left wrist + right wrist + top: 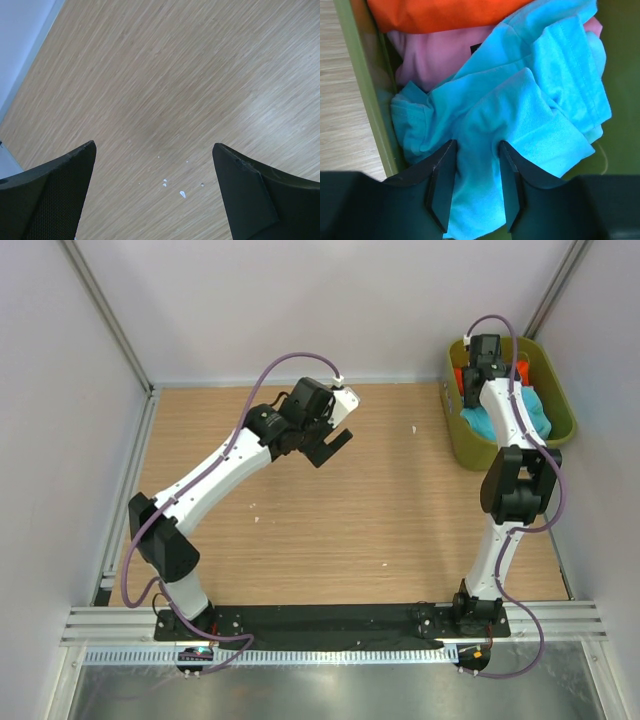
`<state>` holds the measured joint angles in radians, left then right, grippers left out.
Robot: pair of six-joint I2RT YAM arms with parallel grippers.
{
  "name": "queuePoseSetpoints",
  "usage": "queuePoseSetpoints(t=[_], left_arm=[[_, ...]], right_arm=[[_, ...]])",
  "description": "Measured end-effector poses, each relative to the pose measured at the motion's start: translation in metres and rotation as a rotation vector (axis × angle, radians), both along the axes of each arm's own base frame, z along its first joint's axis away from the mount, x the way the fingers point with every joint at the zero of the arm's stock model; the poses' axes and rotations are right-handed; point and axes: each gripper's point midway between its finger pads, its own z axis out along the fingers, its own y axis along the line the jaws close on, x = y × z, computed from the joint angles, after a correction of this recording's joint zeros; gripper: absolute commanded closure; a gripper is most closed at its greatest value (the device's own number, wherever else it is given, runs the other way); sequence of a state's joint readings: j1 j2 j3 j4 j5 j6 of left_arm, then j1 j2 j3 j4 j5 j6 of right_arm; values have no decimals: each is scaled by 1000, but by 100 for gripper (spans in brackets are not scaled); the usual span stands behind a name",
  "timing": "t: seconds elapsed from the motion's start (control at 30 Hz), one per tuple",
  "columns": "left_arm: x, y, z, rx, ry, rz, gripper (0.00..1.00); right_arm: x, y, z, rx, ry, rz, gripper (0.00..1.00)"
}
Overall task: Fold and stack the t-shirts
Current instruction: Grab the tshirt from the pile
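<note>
The turquoise-blue t-shirt (545, 95) lies crumpled on top in the olive-green bin (365, 85). The pink t-shirt (435, 55) and the orange-red t-shirt (440, 12) lie under and behind it. The mint-green t-shirt is out of view. My right gripper (477, 147) is down in the bin, and its jaws are closing on a bunched fold of the turquoise shirt. In the top view my right gripper (487, 368) is over the bin (562, 400), with turquoise cloth (535, 415) and orange cloth (458, 380) showing beside it. My left gripper (335, 445) hangs open and empty above the bare table (165, 75).
The bin stands at the table's far right corner, against the right wall. A few white specks (182, 193) lie on the wooden tabletop below the left gripper (154, 150). Pale walls enclose the table on three sides.
</note>
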<state>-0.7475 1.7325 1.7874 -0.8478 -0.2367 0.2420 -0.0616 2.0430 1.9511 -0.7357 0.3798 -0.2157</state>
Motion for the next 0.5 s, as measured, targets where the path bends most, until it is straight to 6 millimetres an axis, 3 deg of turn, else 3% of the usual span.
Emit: queuePoseSetpoints(t=[0.13,0.17,0.27,0.37,0.5], left_arm=[[0,0,0,1,-1,1,0],[0,1,0,2,-2,2,0],[1,2,1,6,-7,8,0],[2,3,1,13,-13,16,0],[7,10,3,27,-35,47,0]], right_arm=[[-2,2,-6,5,19,20,70],[-2,3,-6,5,21,25,81],[-4,3,-6,3,27,35,97],[-5,2,1,-5,17,39,99],[-10,2,28,-29,-21,45,99]])
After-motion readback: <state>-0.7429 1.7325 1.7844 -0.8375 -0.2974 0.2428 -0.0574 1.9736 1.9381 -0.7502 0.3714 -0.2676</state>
